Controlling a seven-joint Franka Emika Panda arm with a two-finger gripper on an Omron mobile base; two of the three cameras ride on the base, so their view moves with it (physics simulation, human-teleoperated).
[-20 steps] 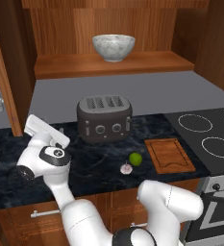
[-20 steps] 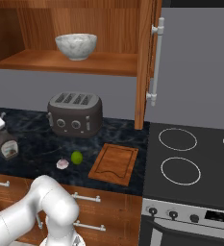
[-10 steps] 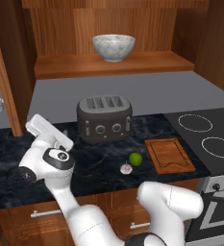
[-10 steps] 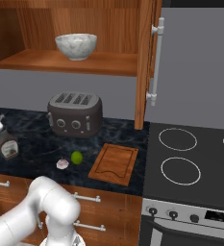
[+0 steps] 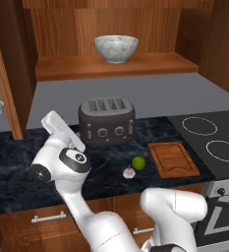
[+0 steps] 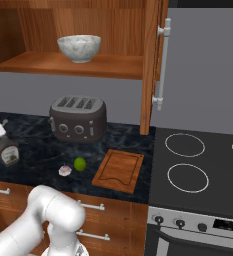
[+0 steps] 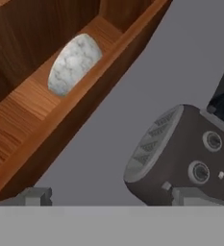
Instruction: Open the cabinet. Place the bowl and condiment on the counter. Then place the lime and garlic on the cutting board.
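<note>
The hand (image 7: 108, 197) is wide open and holds nothing; its two tips (image 7: 34, 196) stand far apart. The cabinet (image 6: 150, 65) is open, and the bowl (image 6: 79, 47) sits on its shelf. The dark surface (image 5: 17, 162) holds a toaster (image 5: 106, 121) at the back. The board (image 5: 173, 158) lies beside the stove (image 6: 203, 165). The bottle (image 6: 8, 151) stands at the left on the surface. The lime (image 5: 138, 163) and the garlic (image 5: 128, 173) lie just beside each other, near the board but not on it.

A rendered home kitchen.
A toaster (image 5: 106, 120) stood on the counter (image 6: 38, 150) beside a stove (image 6: 198, 165), apparently under a wooden cabinet (image 6: 150, 55).
</note>
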